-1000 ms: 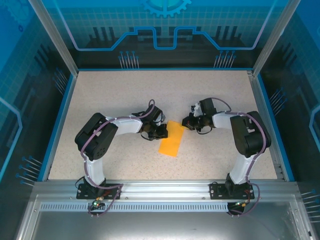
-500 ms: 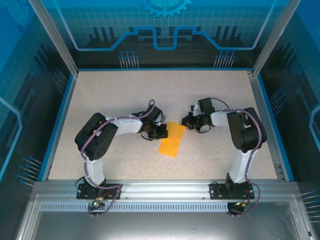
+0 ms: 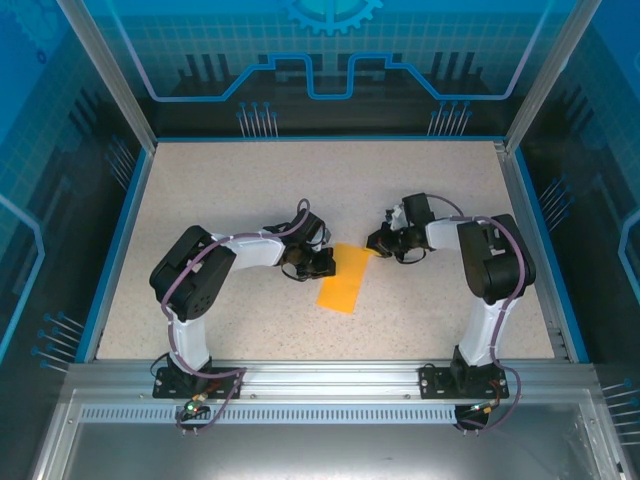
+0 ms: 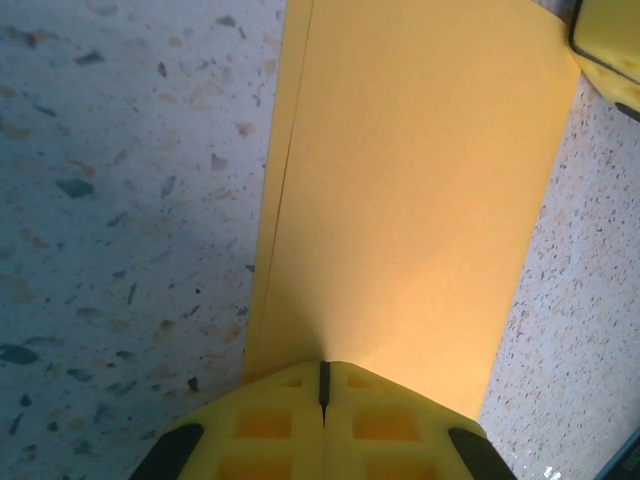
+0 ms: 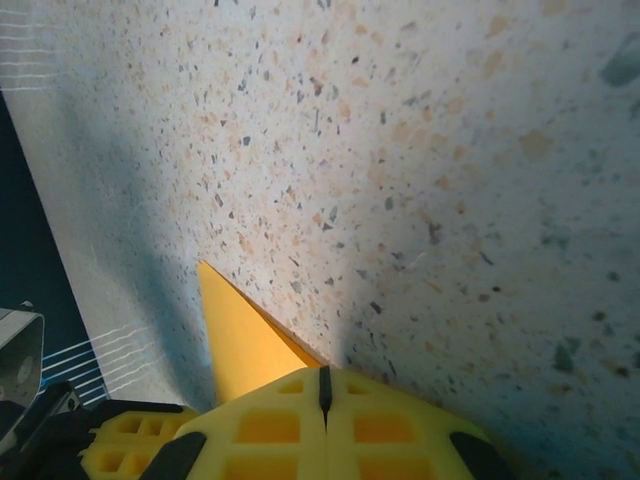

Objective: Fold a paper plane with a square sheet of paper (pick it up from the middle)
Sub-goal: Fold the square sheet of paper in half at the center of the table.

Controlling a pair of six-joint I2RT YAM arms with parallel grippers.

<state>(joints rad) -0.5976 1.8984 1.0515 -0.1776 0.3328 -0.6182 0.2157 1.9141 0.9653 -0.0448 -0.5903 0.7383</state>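
Sheet of paper [image 3: 343,281], folded to a strip, lies mid-table [image 3: 230,190]. The left tool [image 3: 318,264] is clenched on one edge, and the right tool [image 3: 374,243] on a corner. An early fold appears in hand; next, press the crease flat without tearing.

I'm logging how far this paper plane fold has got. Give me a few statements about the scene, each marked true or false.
1. The sheet of paper lies on the table as a plain rectangle. True.
2. It is already a pointed dart. False: there is no nose and there are no flaps, only a rectangle with a doubled edge in the left wrist view.
3. The left gripper and the right gripper both have their jaws shut. True.
4. The right gripper is at the paper's near end. False: it is at the far right corner.
5. The left gripper is well clear of the paper. False: its tips are at the paper's left edge.
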